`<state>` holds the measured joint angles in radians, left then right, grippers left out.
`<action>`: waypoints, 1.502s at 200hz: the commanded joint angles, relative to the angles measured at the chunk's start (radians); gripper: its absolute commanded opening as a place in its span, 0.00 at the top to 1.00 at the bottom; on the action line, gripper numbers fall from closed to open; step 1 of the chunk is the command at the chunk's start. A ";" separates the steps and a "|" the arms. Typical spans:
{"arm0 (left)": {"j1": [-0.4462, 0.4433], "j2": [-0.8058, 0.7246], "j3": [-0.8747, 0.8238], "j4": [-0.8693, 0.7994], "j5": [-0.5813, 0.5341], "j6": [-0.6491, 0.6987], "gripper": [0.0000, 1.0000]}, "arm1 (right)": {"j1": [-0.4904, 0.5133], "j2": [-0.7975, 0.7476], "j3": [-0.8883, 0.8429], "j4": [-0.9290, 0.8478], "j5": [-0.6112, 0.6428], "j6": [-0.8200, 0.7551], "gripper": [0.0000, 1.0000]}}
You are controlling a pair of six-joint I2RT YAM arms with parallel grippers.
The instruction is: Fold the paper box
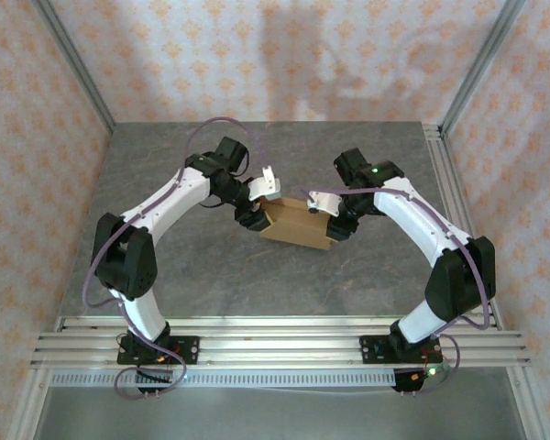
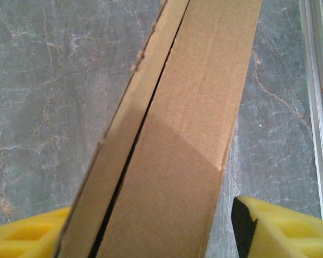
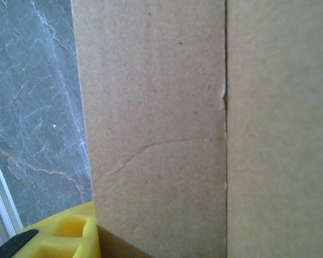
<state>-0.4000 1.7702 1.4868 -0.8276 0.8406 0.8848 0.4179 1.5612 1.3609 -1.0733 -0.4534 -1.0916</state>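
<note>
The paper box (image 1: 296, 225), plain brown cardboard, is held above the middle of the grey table between my two grippers. My left gripper (image 1: 256, 209) straddles its left end. In the left wrist view the box (image 2: 177, 161) runs up between the yellow fingers. A strip of table shows between the box and the right finger (image 2: 274, 228), while the left finger (image 2: 27, 236) sits partly behind a flap. My right gripper (image 1: 335, 223) is on the box's right end. In the right wrist view the cardboard (image 3: 161, 123) presses against the yellow finger (image 3: 70, 236), and the other finger is hidden.
The grey marble-patterned table (image 1: 211, 275) extends around the box. Aluminium rails (image 1: 275, 341) run along the near edge by the arm bases, and another rail (image 1: 449, 192) lines the right side. Patterned walls enclose the back and sides.
</note>
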 commanded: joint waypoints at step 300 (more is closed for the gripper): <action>-0.030 0.005 -0.108 0.093 -0.068 -0.105 0.58 | -0.093 -0.327 -0.200 0.355 0.063 0.757 0.67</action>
<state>-0.4259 1.7737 1.3918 -0.7349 0.8001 0.7849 0.3260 1.2606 1.1584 -0.6655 -0.4282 -0.3668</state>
